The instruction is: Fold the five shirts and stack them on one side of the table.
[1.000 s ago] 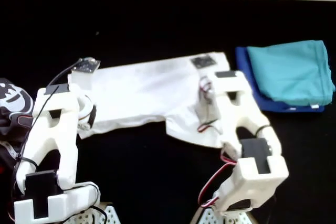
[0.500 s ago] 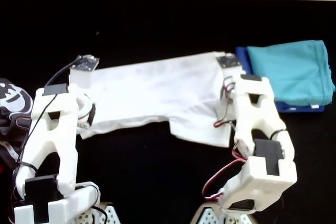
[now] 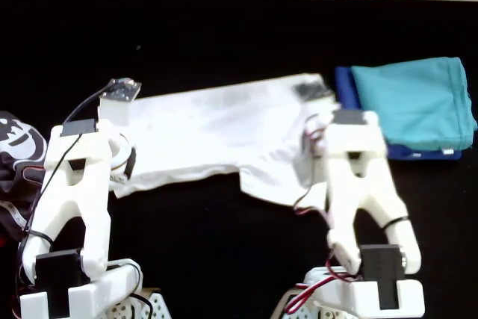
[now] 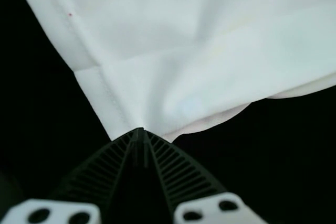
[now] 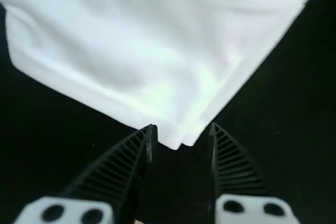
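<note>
A white shirt (image 3: 216, 132) lies spread across the middle of the black table. My left gripper (image 4: 139, 132) is shut on the shirt's hemmed corner (image 4: 123, 114) at its left end. My right gripper (image 5: 181, 132) is open at the shirt's right end, and a layered corner of the white shirt (image 5: 178, 135) pokes in between its fingertips. A folded teal shirt (image 3: 414, 102) rests on a folded blue shirt (image 3: 351, 102) at the right side. A black shirt with a white print (image 3: 19, 147) lies bunched at the far left edge.
The left arm (image 3: 75, 184) and right arm (image 3: 358, 184) rise from their bases at the near edge. Bare black table (image 3: 224, 42) stretches behind the white shirt, and more lies between the two arms (image 3: 216, 244).
The right arm swung right, drawing the shirt's right end out toward the blue and teal stack, then drew back a little. The left arm kept still.
</note>
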### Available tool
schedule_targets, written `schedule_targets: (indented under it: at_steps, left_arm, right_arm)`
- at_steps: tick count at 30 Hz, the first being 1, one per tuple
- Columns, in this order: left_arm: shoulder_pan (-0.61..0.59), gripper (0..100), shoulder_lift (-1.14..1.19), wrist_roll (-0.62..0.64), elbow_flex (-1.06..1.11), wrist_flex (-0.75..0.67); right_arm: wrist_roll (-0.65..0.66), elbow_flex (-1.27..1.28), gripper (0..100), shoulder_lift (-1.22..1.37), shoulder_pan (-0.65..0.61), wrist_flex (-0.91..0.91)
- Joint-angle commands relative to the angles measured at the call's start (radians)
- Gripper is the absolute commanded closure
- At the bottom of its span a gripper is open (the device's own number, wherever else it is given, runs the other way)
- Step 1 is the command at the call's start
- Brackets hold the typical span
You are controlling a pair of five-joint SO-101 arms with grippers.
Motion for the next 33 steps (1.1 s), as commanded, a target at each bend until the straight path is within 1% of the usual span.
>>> schedule_targets:
  at_steps: [1,5,10,12,17,24,28,33]
  left_arm:
    - [0.015,99,-0.038,-0.003,-0.002,0.003]
    - [0.012,99,-0.038,-0.003,-0.002,0.006]
    - [0.010,99,-0.038,-0.003,-0.002,0.006]
    - [0.010,99,-0.038,-0.003,-0.002,0.006]
    - [0.010,99,-0.038,-0.003,-0.001,0.006]
    - [0.015,99,-0.039,-0.003,0.036,-0.002]
    - [0.015,99,-0.039,-0.003,0.038,-0.002]
    - [0.015,99,-0.039,-0.003,0.035,-0.002]
  right_arm:
    - [-0.014,0.087,85.0,-0.042,-0.077,-0.076]
    - [-0.012,0.166,85.0,-0.041,-0.074,-0.180]
    - [0.002,0.209,85.0,-0.041,-0.065,-0.249]
    - [0.034,0.209,85.9,-0.041,-0.065,-0.251]
    - [0.095,0.208,99.5,-0.039,-0.031,-0.251]
    - [0.100,0.183,99.3,-0.051,0.110,-0.243]
    - [0.101,0.165,99.3,-0.053,0.143,-0.216]
    - [0.184,0.087,99.3,-0.051,0.156,-0.136]
